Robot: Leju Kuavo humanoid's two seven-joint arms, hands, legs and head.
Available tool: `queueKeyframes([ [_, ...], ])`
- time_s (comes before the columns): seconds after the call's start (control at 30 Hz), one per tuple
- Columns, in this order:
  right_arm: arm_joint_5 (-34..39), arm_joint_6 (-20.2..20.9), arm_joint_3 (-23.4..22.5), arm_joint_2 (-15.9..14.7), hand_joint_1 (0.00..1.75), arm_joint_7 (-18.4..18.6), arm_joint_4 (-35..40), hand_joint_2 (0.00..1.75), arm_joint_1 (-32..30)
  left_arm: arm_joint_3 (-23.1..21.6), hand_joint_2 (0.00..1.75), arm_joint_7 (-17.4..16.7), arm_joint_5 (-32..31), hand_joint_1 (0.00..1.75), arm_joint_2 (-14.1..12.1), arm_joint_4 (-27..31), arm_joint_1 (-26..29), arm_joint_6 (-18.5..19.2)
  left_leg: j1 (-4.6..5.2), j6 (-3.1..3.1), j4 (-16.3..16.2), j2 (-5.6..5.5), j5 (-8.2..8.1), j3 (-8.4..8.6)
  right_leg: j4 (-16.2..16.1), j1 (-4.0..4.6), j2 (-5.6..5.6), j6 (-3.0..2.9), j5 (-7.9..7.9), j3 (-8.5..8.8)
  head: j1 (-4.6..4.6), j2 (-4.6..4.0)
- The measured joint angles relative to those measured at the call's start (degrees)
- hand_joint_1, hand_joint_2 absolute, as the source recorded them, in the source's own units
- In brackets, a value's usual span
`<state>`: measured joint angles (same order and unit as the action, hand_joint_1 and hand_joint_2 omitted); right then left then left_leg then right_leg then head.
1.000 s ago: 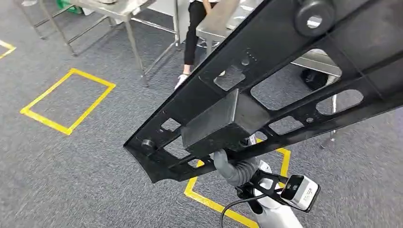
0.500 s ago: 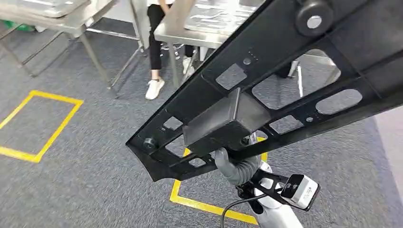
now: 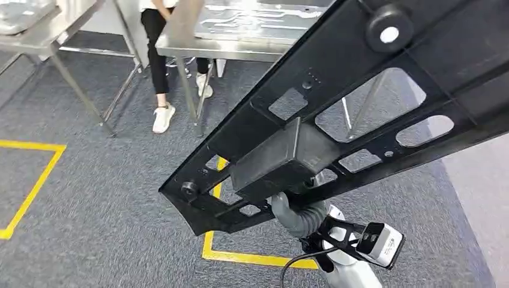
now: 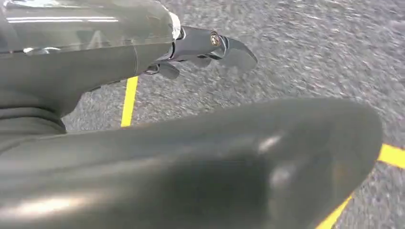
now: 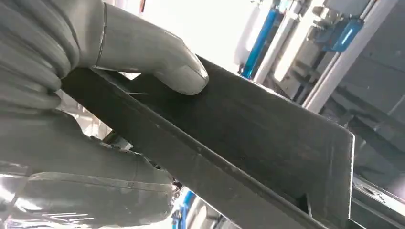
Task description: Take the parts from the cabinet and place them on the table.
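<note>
One robot hand [image 5: 86, 71], the right, grips the black part [image 3: 336, 120], apparently by its box.

Grey carpet floor [image 3: 90, 240], steel tables at the far side.
The floor is marked with yellow tape lines [image 3: 252, 258]. A steel table [image 3: 240, 36] is stood on it, shiny metal sheets [image 3: 258, 21] laid on top; a second steel table [image 3: 36, 36] is seen beside it. A person's white shoes [image 3: 163, 117] are planted on the carpet between them.

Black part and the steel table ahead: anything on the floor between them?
In the head view, grey carpet with yellow tape lies between the black part and steel table; a person's legs stand beside that table.
</note>
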<state>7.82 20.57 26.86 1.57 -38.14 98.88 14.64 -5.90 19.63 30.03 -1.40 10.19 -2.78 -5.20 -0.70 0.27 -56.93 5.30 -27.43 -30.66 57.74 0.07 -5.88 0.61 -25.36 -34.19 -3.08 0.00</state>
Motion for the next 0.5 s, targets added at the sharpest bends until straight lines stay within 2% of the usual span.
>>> queueKeyframes([
  [0.07,-0.04,0.00,-0.11,-0.02,1.75,0.00,0.02,1.75,0.01,0.00,0.00,0.09,0.00,0.00,0.04,0.00,-0.03,0.02,0.23,-0.64,-0.11,0.93,-0.33,0.19,0.11,0.30,1.78,-0.46,0.21,-0.26,0.00,0.00],
  [0.1,-0.04,0.00,-0.20,-0.02,1.75,0.00,0.02,1.75,-0.13,0.00,0.00,0.07,0.00,0.00,0.04,0.00,-0.09,0.02,0.33,-0.92,-0.03,1.77,-0.47,0.41,0.10,0.39,2.46,-0.62,0.14,-0.37,0.00,0.00],
  [0.13,-0.04,0.00,-0.24,-0.04,1.75,0.00,0.02,1.75,-0.16,0.00,0.00,0.09,0.00,0.00,0.04,0.00,-0.22,0.04,0.30,-1.24,0.08,2.31,-0.60,0.60,-0.09,0.24,3.14,-0.95,0.26,-0.34,0.00,0.00],
  [0.17,-0.09,0.00,-0.24,-0.04,1.75,0.00,0.13,1.75,-0.20,0.00,0.00,0.11,0.00,0.00,0.04,0.00,-0.34,0.04,-0.05,-1.69,-0.34,1.09,-1.14,0.46,-0.47,-0.36,3.58,-1.38,0.60,-0.07,0.00,0.00],
  [0.2,-0.11,0.00,-0.26,-0.05,1.75,0.00,0.20,1.75,-0.07,0.00,0.00,0.13,0.00,0.00,0.07,0.00,-0.26,0.17,-0.11,-1.83,-2.26,-1.81,-2.61,-0.08,-0.52,-0.37,4.02,-1.70,0.58,-0.08,0.00,0.00],
  [0.23,-0.28,-0.11,-0.26,0.02,1.75,0.00,0.20,1.75,-0.10,0.00,0.00,0.15,-0.02,0.00,0.09,0.00,-0.15,0.28,-0.27,-1.93,-6.21,-3.56,-4.92,-1.84,-0.52,-0.36,4.40,-1.92,0.58,-0.08,0.00,-0.02],
  [0.27,-0.37,-0.31,-0.26,0.04,1.75,0.00,0.20,1.75,-0.22,0.07,0.00,0.17,0.07,0.00,0.09,0.00,-0.14,0.28,-0.27,-2.09,-11.22,-4.39,-7.33,-4.26,-0.52,-0.31,4.83,-2.03,0.55,-0.08,0.00,0.00],
  [0.3,-0.48,-0.52,-0.26,0.04,1.75,0.00,0.20,1.75,-0.35,0.13,0.00,0.17,0.07,0.00,0.04,0.00,-0.02,0.28,-0.26,-2.24,-15.64,-4.68,-8.94,-6.48,-0.48,-0.25,5.28,-2.09,0.51,-0.09,0.00,0.00],
  [0.33,-0.52,-0.52,-0.26,0.04,1.75,0.00,0.20,1.75,-0.52,0.18,0.00,0.17,0.09,0.00,0.04,0.00,0.10,0.31,-0.26,-2.28,-18.37,-4.72,-9.23,-8.02,-0.46,-0.20,5.85,-2.09,0.51,-0.05,0.00,0.00],
  [0.37,-0.57,-0.50,-0.26,0.04,1.75,0.00,0.20,1.75,-0.68,0.22,0.00,0.17,0.09,0.00,0.04,0.00,0.20,0.37,-0.27,-2.25,-18.10,-4.72,-8.16,-8.20,-0.43,-0.20,6.28,-2.11,0.47,0.05,0.00,0.00],
  [0.4,-0.57,-0.48,-0.26,0.04,1.75,0.00,0.20,1.75,-0.78,0.22,0.00,0.15,0.09,0.00,0.04,0.00,0.40,0.44,-0.28,-2.17,-15.10,-4.72,-5.78,-7.14,-0.38,-0.23,6.78,-2.04,0.41,0.17,0.00,0.00],
  [0.47,-0.57,-0.44,-0.26,0.07,1.75,0.00,0.28,1.75,-0.80,0.26,0.00,0.15,0.18,0.00,-0.04,0.00,0.36,0.57,-0.35,-1.91,-4.72,-4.77,0.11,-2.80,-0.15,-0.27,7.37,-1.67,0.15,0.48,0.00,0.00],
  [0.5,-0.57,-0.44,-0.26,0.07,1.75,0.00,0.35,1.75,-0.79,0.31,0.00,0.17,0.26,0.00,-0.04,0.00,0.35,0.63,-0.35,-1.54,-1.36,-5.23,0.45,-1.36,-0.06,-0.24,7.49,-1.45,0.02,0.44,0.00,0.00],
])
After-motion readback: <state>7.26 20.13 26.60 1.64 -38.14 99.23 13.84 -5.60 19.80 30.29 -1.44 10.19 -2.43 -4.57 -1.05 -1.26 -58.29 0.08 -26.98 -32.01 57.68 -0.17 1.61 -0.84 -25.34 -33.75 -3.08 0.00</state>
